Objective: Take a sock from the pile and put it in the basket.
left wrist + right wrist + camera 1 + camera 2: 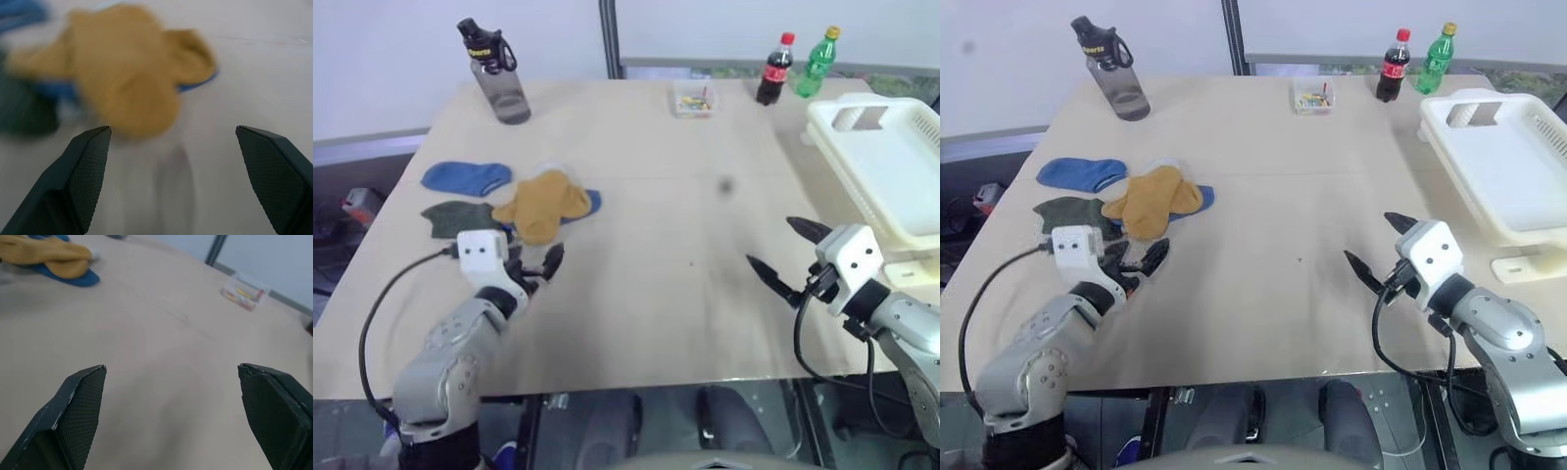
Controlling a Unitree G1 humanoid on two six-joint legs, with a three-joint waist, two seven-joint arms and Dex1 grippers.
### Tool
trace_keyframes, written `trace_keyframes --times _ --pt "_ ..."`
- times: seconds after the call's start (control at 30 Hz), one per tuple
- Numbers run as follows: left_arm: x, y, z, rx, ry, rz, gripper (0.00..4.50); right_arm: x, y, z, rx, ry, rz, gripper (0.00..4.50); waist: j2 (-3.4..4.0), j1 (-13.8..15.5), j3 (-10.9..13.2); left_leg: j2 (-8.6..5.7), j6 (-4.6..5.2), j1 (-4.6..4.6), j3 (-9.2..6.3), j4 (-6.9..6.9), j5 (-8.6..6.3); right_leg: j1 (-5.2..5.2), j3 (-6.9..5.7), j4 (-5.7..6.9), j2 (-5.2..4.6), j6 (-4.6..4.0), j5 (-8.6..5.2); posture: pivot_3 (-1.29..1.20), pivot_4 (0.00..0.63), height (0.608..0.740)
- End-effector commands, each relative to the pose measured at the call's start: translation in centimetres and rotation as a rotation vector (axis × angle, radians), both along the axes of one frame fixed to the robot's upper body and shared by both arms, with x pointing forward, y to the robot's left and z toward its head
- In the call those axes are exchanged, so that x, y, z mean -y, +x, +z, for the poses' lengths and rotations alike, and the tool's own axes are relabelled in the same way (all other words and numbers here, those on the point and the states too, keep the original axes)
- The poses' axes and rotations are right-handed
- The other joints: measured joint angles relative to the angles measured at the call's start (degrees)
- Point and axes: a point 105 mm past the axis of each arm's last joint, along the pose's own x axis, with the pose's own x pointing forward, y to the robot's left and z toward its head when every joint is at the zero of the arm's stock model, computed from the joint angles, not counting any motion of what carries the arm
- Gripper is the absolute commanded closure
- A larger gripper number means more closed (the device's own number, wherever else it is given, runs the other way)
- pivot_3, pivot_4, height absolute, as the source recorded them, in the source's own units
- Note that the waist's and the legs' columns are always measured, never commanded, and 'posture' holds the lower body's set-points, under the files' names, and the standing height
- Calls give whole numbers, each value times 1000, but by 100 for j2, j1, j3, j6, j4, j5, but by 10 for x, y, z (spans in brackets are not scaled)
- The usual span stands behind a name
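Note:
The pile lies at the table's left: a mustard sock (541,206) on top of a blue one (590,203), a second blue sock (465,176) and a dark green sock (455,217). My left gripper (536,262) is open, low over the table just in front of the mustard sock (132,78), with nothing between its fingers. The cream-white basket (901,166) with slotted sides stands at the table's right edge, with nothing in it. In front of the basket my right gripper (771,242) hangs open and holds nothing, pointing toward the table's middle.
A grey water bottle (494,73) stands at the back left. A small clear box (693,99), a cola bottle (773,69) and a green bottle (818,61) line the far edge. Bare tabletop (685,245) lies between the pile and the basket.

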Motion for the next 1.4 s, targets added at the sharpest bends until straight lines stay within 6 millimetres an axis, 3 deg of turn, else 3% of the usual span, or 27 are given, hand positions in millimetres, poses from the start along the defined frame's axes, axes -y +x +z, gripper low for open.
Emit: trace_keyframes --times 0.03,0.2,0.43,0.77,1.03,1.17,1.4 --pt "-7 -5 12 31 -67 71 136 -11 -4 12 62 15 79 5 -1 11 -1 0 0 2 0 1 0 1 0 2 1 0 0 0 150 740" --pt "-11 10 16 59 -118 103 136 -23 -7 17 88 43 175 5 -4 13 -1 -6 0 1 -1 1 1 1 -2 3 4 -1 0 0 150 740" --pt "5 30 19 79 -134 48 136 -39 -8 14 107 48 321 5 -5 -18 -2 -30 0 0 1 1 0 0 4 -1 0 -1 1 0 150 740" --pt "5 30 14 69 -175 78 136 -43 -6 19 147 43 351 5 -6 -14 -2 -30 0 -1 -2 1 0 0 3 0 -3 -1 1 0 150 740" --pt "3 30 13 62 -200 76 136 -32 -18 30 139 69 399 5 -6 -8 -1 -28 0 -1 -3 1 0 0 2 0 -5 -1 1 0 150 740" --pt "1 32 12 56 -189 65 136 -22 -34 50 136 140 459 5 -7 14 -1 -28 1 -2 -4 1 0 0 1 0 -6 -1 1 0 150 740" --pt "-4 35 12 64 -179 55 136 -20 -42 67 156 154 506 5 -8 5 -1 -28 1 -1 -3 0 0 1 1 1 -4 -1 0 0 150 740"
